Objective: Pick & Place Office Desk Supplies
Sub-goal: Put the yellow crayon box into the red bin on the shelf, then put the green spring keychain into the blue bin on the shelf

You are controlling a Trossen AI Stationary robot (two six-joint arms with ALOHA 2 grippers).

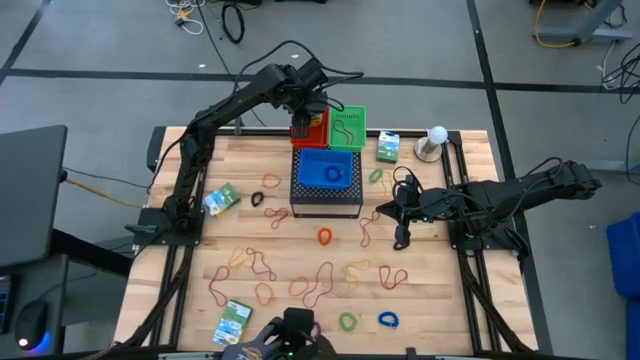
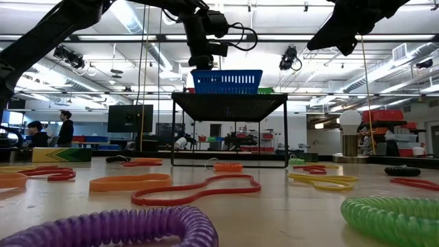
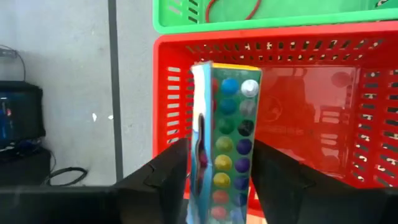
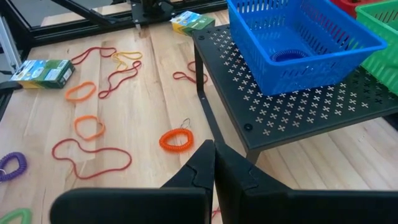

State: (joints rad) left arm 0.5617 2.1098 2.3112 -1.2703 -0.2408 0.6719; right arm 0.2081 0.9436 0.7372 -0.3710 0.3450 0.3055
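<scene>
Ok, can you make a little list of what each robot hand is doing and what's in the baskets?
left gripper: above the red basket, a box with coloured dots between its fingers
right gripper: shut, empty, over the table
blue basket: one blue loop
green basket: a rubber band
red basket: looks empty
</scene>
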